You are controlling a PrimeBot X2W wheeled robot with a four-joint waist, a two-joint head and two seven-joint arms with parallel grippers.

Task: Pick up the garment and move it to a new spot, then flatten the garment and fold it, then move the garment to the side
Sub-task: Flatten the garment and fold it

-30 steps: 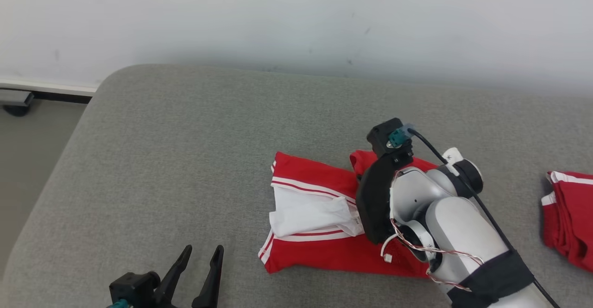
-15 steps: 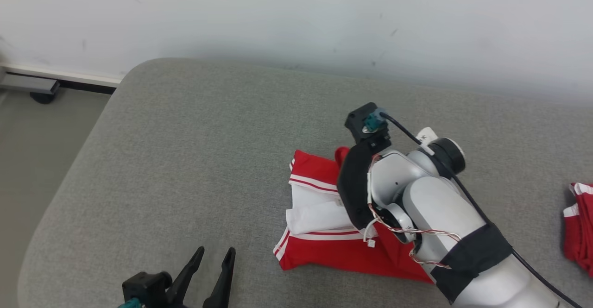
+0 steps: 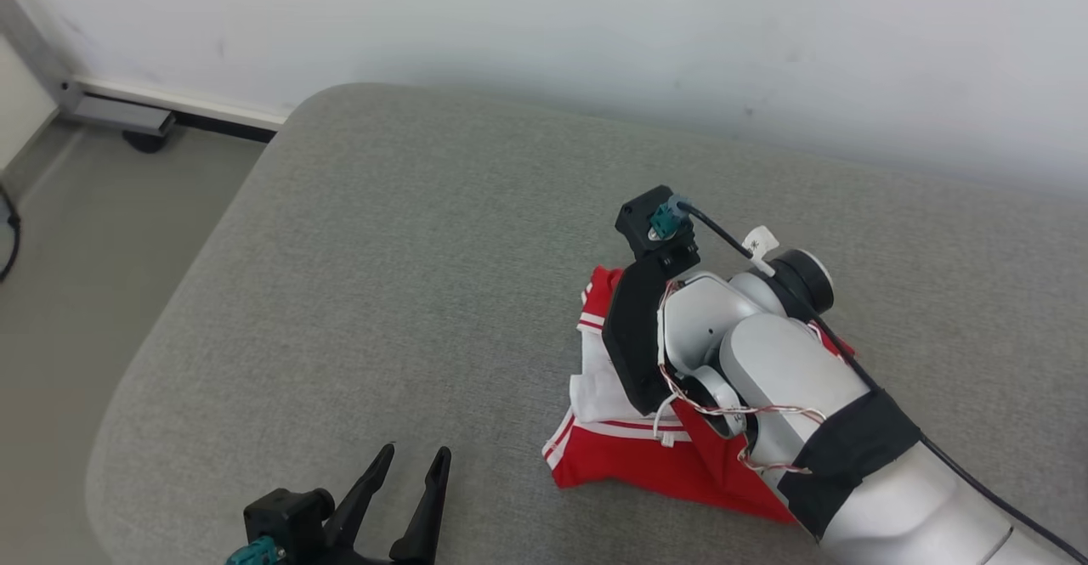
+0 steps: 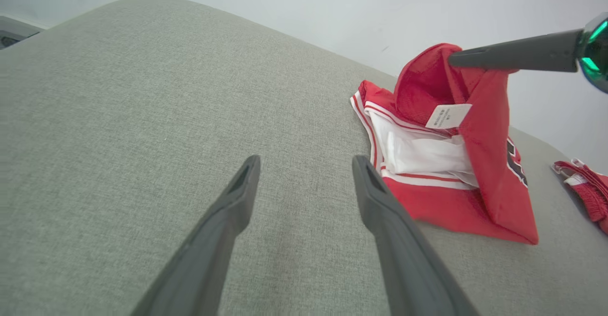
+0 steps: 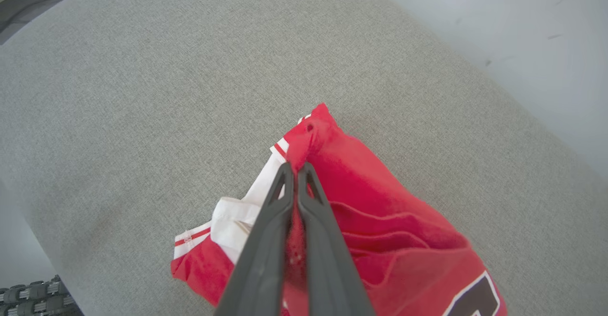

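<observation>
The garment [image 3: 612, 459] is a red jersey with white stripes and a white lining, lying partly folded on the grey cushion [image 3: 408, 251]. My right gripper [image 5: 295, 166] is shut on a red edge of the garment [image 5: 380, 221] and holds that edge raised above the rest. From the left wrist its dark fingers [image 4: 513, 54] reach in from the right, pinching the peak of the lifted garment [image 4: 456, 197]. My right wrist [image 3: 714, 327] covers its fingers in the head view. My left gripper [image 3: 415, 459] stands open and empty near the cushion's front edge, left of the garment, its open gripper [image 4: 305, 160] over bare cushion.
A second red garment [image 4: 584, 187] lies at the cushion's right. A pale wall [image 3: 595, 21] runs behind the cushion. Floor [image 3: 76, 276] and a metal rail [image 3: 127, 110] lie beyond the rounded left corner. Bare cushion stretches left of and behind the jersey.
The head camera has swung left, so the scene sits further right. My right gripper has drawn the held red edge leftward over the white part of the garment. The left gripper stayed open.
</observation>
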